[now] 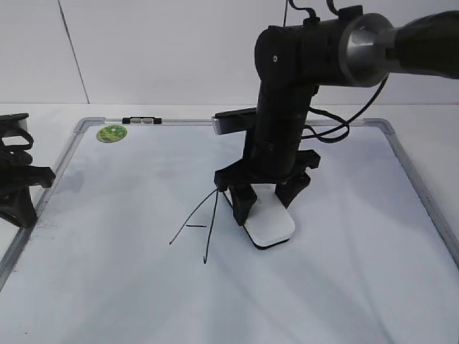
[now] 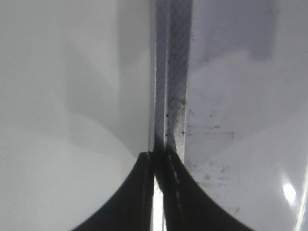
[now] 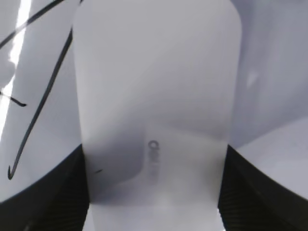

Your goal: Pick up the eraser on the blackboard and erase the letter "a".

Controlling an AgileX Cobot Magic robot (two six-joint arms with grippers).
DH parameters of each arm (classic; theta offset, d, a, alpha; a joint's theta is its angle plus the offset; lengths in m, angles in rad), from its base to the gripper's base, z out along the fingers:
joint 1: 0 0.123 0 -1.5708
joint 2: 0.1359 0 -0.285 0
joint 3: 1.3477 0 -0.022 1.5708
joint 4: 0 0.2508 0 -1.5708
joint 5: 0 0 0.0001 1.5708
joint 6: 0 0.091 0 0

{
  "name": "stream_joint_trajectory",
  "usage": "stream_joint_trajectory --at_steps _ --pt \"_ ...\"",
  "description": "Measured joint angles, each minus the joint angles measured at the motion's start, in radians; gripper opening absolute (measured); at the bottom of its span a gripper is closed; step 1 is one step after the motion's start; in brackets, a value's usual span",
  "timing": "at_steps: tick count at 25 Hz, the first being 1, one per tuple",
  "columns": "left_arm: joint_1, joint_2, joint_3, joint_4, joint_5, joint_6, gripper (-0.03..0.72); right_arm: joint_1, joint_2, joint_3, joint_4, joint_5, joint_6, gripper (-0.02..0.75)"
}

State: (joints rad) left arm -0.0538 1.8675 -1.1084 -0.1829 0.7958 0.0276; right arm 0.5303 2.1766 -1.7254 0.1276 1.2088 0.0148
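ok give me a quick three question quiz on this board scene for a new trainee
1. True or false: the left gripper is holding the eraser.
2. Multiple choice: where is the green sticker on the blackboard?
A. near its far left corner
B. near its near right corner
C. in the middle, beside the capital "A"
3. Fill in: in the exterior view, the right gripper has one finger on each side of the ____, just right of the capital "A".

Key: 1 false, the left gripper sits at the board's left edge, away from the eraser; 2 A; 3 eraser.
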Motion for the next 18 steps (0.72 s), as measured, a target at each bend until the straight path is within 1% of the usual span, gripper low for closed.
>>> stream_joint_trajectory --at_steps 11,14,18 --pt "0.000 0.000 0.000 0.000 0.000 0.000 0.014 0.012 -0.058 0.021 0.045 0.007 -0.002 0.557" --pt "0.000 0.000 0.000 0.000 0.000 0.000 0.014 0.014 -0.106 0.021 0.034 0.007 -0.002 0.557" --pt "0.000 0.000 0.000 0.000 0.000 0.000 0.014 0.014 -0.146 0.021 -0.023 0.011 0.005 0.557"
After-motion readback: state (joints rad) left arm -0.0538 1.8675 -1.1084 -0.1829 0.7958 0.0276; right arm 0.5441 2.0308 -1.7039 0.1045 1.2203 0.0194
